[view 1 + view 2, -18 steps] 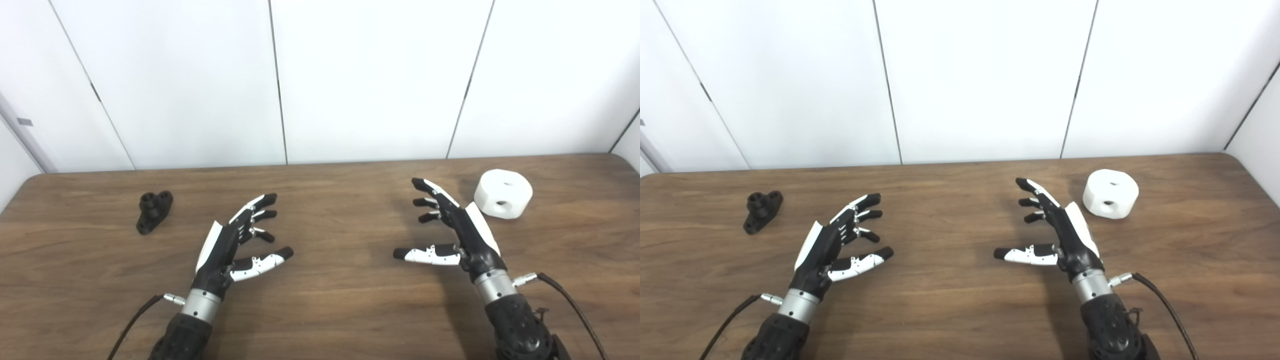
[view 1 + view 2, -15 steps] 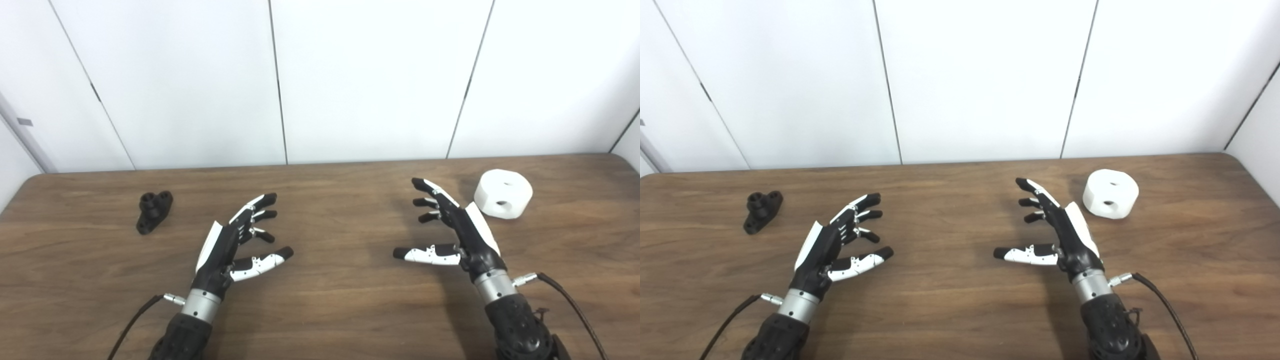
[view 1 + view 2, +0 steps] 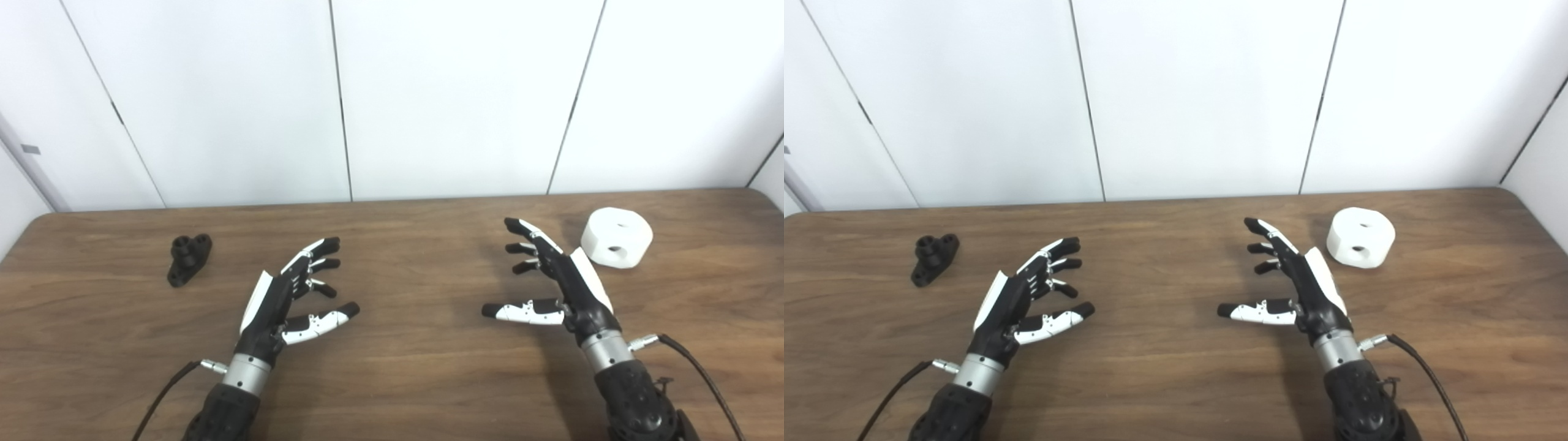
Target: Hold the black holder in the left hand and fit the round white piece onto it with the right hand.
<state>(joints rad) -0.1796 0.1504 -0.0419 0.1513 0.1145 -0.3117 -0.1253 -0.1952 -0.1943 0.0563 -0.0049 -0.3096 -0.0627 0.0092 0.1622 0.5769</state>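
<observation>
Both hands hover over the dark wooden surface [image 3: 398, 380] and neither holds a thing: the left hand [image 3: 278, 300] has its fingers [image 3: 318, 248] spread apart and lightly curled, thumb out to the side, and the right hand [image 3: 560, 278] mirrors it, fingers [image 3: 520, 229] fanned open with nothing between them. The small black plastic holder [image 3: 188, 258] lies on the surface well out to the left of the left hand, clearly apart from it, while the round white cylindrical piece with holes in its top and side [image 3: 616, 237] sits just beyond and to the right of the right hand, near but not touching. Judging from this, the task has not really begun, and the step in hand looks like the reach for the two parts. To do it well, the left hand would want to swing out over the holder and close around its body, leaving its top free as the mating end. The right hand has the shorter trip; it would do best to wrap the white piece around its curved wall, keeping the holes uncovered, since those look like what must line up with the holder.
</observation>
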